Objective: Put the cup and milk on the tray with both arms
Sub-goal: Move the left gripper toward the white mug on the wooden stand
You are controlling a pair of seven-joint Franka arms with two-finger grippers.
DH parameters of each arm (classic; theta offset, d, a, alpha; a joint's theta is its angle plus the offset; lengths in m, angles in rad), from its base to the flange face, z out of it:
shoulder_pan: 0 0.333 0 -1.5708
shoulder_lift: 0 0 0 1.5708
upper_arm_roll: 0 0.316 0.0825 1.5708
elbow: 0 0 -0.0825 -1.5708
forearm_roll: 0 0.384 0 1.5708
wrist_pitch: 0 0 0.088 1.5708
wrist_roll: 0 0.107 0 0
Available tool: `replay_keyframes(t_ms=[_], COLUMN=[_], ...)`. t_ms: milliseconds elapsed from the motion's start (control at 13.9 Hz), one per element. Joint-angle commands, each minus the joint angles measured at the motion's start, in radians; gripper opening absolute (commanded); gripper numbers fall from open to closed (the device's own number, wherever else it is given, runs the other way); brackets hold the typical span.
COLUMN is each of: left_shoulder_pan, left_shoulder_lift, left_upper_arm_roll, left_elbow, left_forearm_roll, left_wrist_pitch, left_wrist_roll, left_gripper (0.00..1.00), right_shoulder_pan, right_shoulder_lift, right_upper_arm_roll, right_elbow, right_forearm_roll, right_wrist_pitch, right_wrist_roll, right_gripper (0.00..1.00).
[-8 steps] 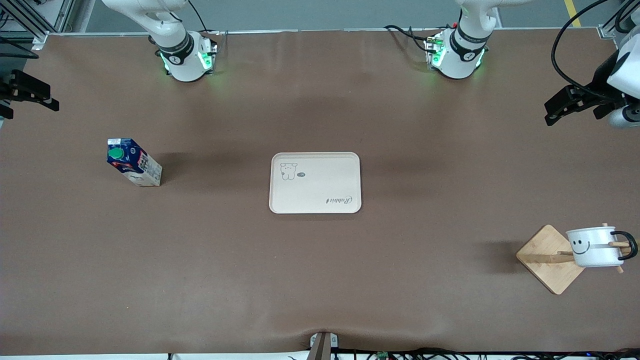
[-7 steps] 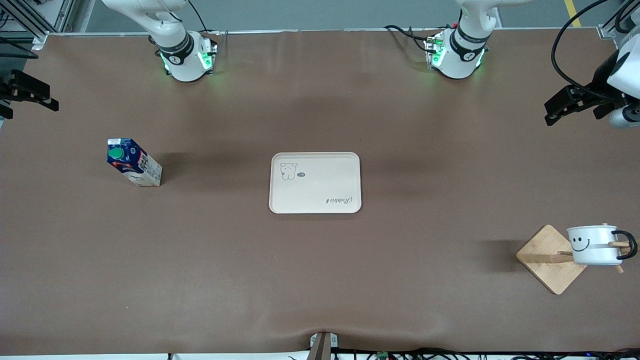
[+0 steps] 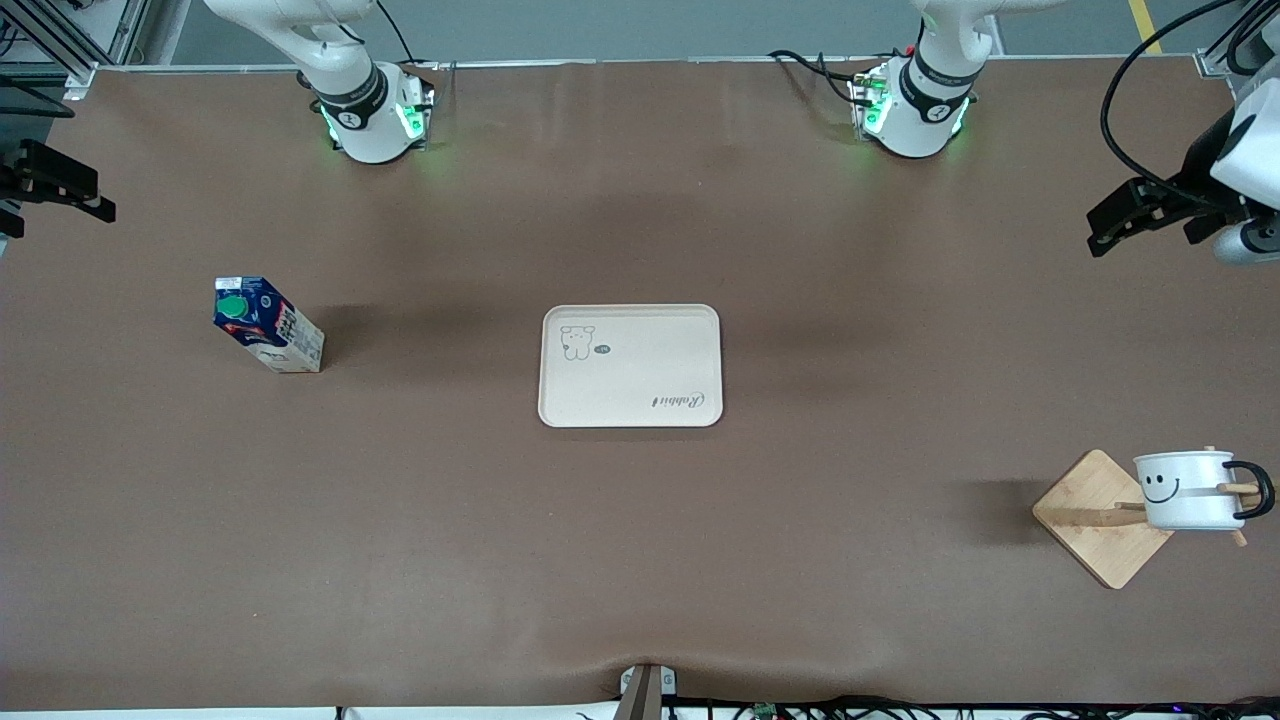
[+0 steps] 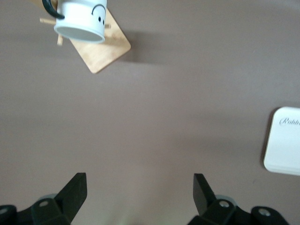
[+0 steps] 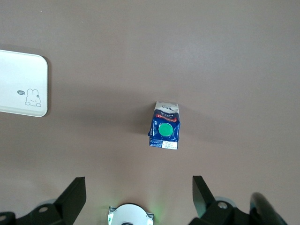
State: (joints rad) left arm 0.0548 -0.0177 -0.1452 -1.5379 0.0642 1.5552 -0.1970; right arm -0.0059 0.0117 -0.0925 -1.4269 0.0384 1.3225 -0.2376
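Observation:
The white smiley cup (image 3: 1185,490) hangs on a peg of a wooden stand at the left arm's end of the table; it also shows in the left wrist view (image 4: 79,18). The dark-blue milk carton (image 3: 262,322) with a green cap stands upright at the right arm's end and shows in the right wrist view (image 5: 164,131). The beige tray (image 3: 630,365) lies bare at the table's middle. My left gripper (image 3: 1105,232) is open and empty, high over the table's left-arm end (image 4: 139,187). My right gripper (image 3: 100,208) is open and empty, high over the right-arm end (image 5: 139,187).
The stand's square wooden base (image 3: 1095,515) rests on the brown table under the cup. The arms' green-lit bases (image 3: 375,115) stand along the edge farthest from the front camera. Cables lie along the nearest edge.
My left gripper has shifted slightly at its end of the table. The cup, milk, tray and right gripper have not moved.

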Motion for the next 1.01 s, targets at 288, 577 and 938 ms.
replay_keyframes(t_ms=[288, 577, 938], left_shoulder_pan=[0.092, 0.126, 0.175], left_shoulder_lift=[-0.002, -0.007, -0.022], left_upper_arm_roll=[0.0, 0.0, 0.0], left_elbow=[-0.187, -0.319, -0.47], left_forearm_roll=[-0.004, -0.006, -0.015], left_wrist_pitch=[0.323, 0.506, 0.731], left_wrist_roll=[0.011, -0.01, -0.022], left_gripper=[1.0, 1.0, 1.0], right_shoulder_pan=[-0.006, -0.008, -0.008], right_shoulder_lift=[-0.003, 0.016, 0.016], right_upper_arm_roll=[0.0, 0.0, 0.0], right_elbow=[-0.004, 0.0, 0.0], right_forearm_roll=[-0.003, -0.005, -0.005], right_wrist_pitch=[0.004, 0.006, 0.006], right_wrist_roll=[0.017, 0.02, 0.02], right_gripper=[1.0, 1.0, 1.0])
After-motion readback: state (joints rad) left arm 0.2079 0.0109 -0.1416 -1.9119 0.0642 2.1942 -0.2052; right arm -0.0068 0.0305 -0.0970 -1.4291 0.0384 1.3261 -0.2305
